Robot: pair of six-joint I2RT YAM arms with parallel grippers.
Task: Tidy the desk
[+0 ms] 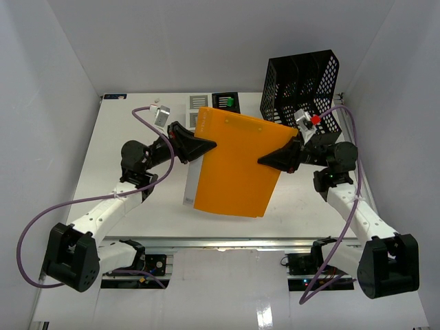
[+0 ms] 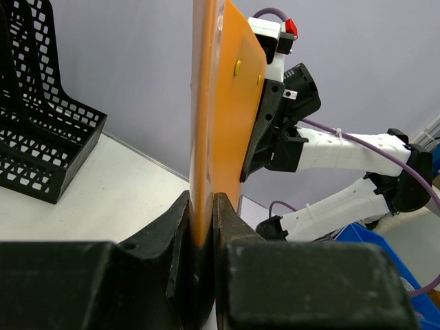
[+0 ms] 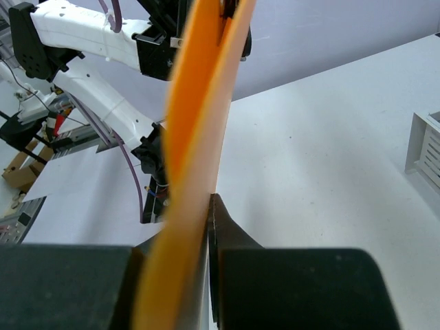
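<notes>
Orange is the colour of the big folder, and it is up in the air over the middle of the desk. The desk is the flat white top under both arms, with white walls around it.

The left jaws are pinching the folder's left edge. The left wrist view shows the folder squeezed tight between them. The right jaws are pinching its right edge. In the right wrist view the folder sits pressed between them too. So both arms hold one folder, one on each side.

I think the tidying is only partly done. The folder is lifted but not put away. The black rack at the back right corner looks like its home, and I can see nothing in its slots. The folder has to get over there and slide in. The white flat strip at its left side is part of the folder.

Counting now: one orange folder, one black rack and two arms. At the back edge sit one small grey box with slats and one little green thing on a dark tray.
</notes>
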